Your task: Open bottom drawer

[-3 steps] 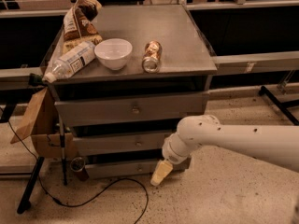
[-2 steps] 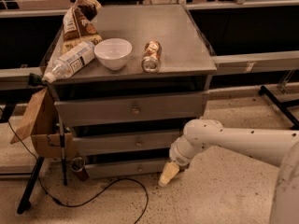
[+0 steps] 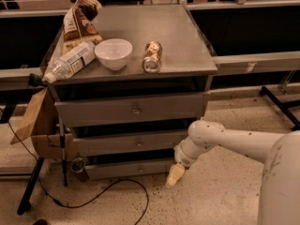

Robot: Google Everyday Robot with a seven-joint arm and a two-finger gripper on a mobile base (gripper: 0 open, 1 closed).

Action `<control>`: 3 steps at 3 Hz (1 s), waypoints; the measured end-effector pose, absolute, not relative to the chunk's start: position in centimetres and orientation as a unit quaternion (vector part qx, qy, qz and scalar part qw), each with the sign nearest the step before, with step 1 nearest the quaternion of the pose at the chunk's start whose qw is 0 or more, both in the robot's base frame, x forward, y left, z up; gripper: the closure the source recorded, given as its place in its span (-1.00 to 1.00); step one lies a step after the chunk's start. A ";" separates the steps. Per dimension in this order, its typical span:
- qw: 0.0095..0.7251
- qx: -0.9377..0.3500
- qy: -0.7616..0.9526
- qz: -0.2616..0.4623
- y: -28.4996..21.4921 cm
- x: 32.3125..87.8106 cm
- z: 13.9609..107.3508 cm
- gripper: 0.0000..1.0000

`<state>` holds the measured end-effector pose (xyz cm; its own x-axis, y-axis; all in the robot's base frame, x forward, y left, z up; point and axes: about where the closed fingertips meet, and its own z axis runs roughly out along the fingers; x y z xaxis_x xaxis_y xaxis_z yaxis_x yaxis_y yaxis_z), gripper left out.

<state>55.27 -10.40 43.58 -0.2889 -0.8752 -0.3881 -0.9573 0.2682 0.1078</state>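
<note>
The bottom drawer (image 3: pixel 129 169) is the slimmest grey front panel of three, low on the grey metal cabinet, with a small round knob (image 3: pixel 139 168) at its centre. It looks closed or barely out. My gripper (image 3: pixel 175 175) hangs at the end of the white arm, just right of the drawer's right end and close to the floor, pointing down-left. It holds nothing that I can see. The mid-sized drawer (image 3: pixel 136 143) and the tallest drawer (image 3: pixel 133 109) sit above, both closed.
On the cabinet top (image 3: pixel 187 41) lie a white bowl (image 3: pixel 113 53), a can on its side (image 3: pixel 152 56), a plastic bottle (image 3: pixel 69 61) and a snack bag (image 3: pixel 77 22). A brown cardboard box (image 3: pixel 40 125), a stand and a black cable (image 3: pixel 103 193) are at the left on the floor.
The arm has shifted right and a little down, carrying the gripper along the front of the bottom drawer toward its right end. The drawers have not moved.
</note>
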 end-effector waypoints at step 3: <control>0.115 -0.612 0.761 0.184 -8.0 60.8 30.3 -1.00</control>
<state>60.82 -7.98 30.35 -0.2251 -0.8881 -0.4007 -0.9731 0.1840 0.1390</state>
